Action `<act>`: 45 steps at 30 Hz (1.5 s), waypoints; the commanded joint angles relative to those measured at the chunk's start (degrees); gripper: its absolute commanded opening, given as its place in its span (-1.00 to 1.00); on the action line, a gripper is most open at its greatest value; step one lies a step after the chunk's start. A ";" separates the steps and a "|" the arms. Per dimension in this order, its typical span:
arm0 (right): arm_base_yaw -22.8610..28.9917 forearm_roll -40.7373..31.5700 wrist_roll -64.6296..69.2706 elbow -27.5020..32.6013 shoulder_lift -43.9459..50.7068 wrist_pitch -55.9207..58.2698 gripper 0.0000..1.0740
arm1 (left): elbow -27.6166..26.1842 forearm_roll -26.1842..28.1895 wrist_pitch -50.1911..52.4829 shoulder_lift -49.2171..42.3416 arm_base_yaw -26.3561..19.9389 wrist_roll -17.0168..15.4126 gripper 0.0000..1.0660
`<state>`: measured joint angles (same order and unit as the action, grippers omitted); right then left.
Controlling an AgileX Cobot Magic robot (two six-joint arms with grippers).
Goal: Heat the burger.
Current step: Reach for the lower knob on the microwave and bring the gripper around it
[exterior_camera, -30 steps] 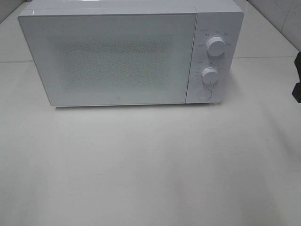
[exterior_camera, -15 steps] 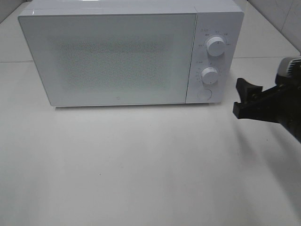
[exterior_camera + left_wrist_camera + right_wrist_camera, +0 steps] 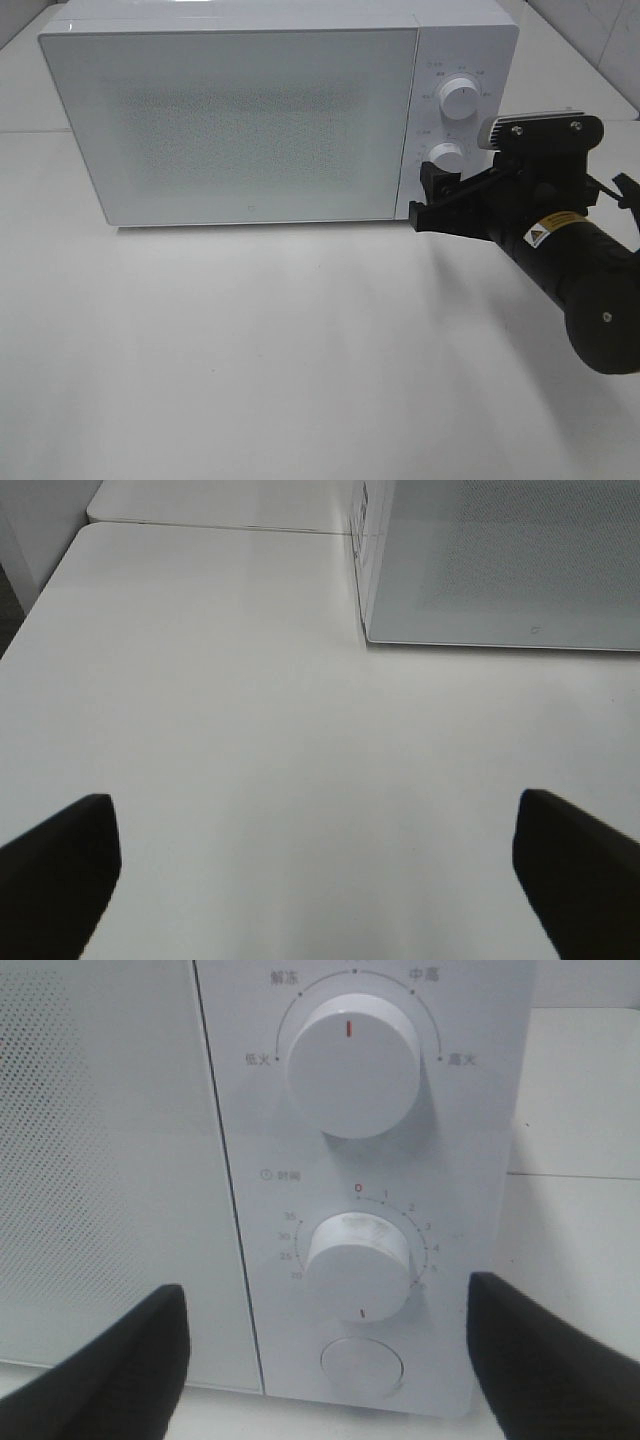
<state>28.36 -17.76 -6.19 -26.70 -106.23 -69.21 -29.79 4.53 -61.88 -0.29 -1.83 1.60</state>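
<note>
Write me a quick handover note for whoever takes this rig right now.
Left gripper: open, empty, over the table, away from the microwave.
Right gripper: open, empty, at the control panel, facing the lower knob and round button.
Burger: not in view; microwave door shut, inside unreadable.
Done: loading cannot be confirmed.
Left: confirm burger is inside, then start heating.
</note>
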 commanded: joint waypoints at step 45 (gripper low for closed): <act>-0.06 -5.73 -2.29 -13.01 -11.17 -9.68 0.38 | 0.17 -0.11 0.52 -0.80 -0.06 -0.17 0.88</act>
<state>28.36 -23.66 -7.85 -39.02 -117.46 -69.21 -29.79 4.53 -61.88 -0.29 -1.83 1.60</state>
